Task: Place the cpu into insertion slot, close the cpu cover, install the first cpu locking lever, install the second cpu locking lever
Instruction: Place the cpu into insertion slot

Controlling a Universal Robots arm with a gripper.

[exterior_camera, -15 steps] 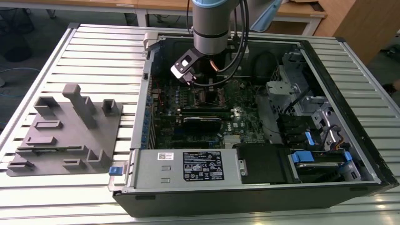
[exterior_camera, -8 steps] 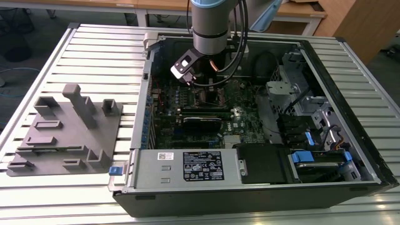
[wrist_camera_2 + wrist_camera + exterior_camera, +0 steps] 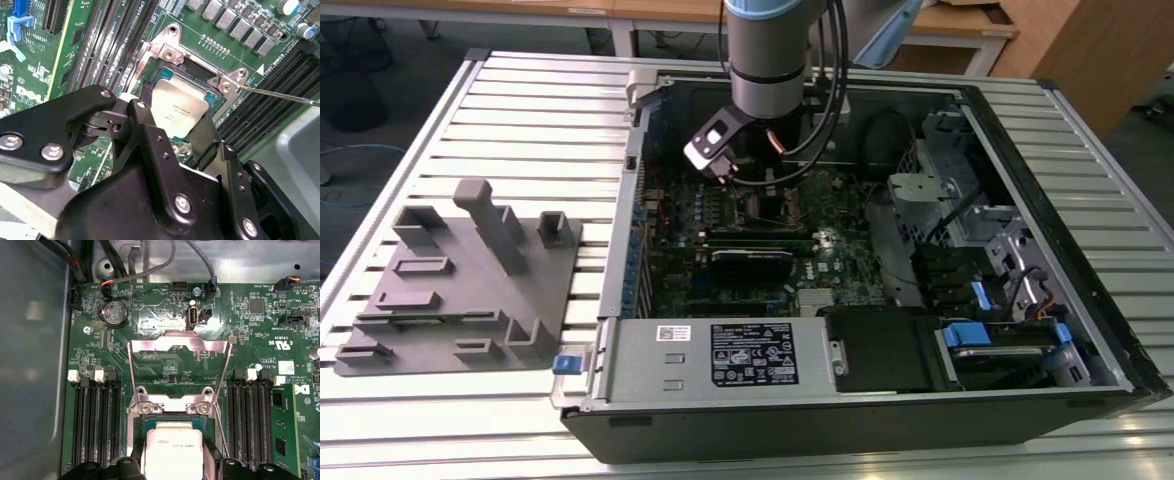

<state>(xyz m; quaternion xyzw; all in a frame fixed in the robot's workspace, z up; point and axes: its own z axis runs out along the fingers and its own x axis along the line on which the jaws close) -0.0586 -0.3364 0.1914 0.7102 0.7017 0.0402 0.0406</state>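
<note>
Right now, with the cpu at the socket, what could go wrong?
1. The cpu, clamped between the jaws, may sit skewed on the insertion slot and could bend contacts if pressed.
2. The cpu cover stands open beside the slot; a bump might drop it early.

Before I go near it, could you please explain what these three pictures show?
It is one robot arm with a gripper. The exterior view takes in the whole scene: an open computer case on a slatted table, with a grey fixture on that view's left. Both wrist views come from cameras riding on the arm, looking at the motherboard. There the gripper holds the cpu between its fingers, right at the slot. The cover is flipped open.
</note>
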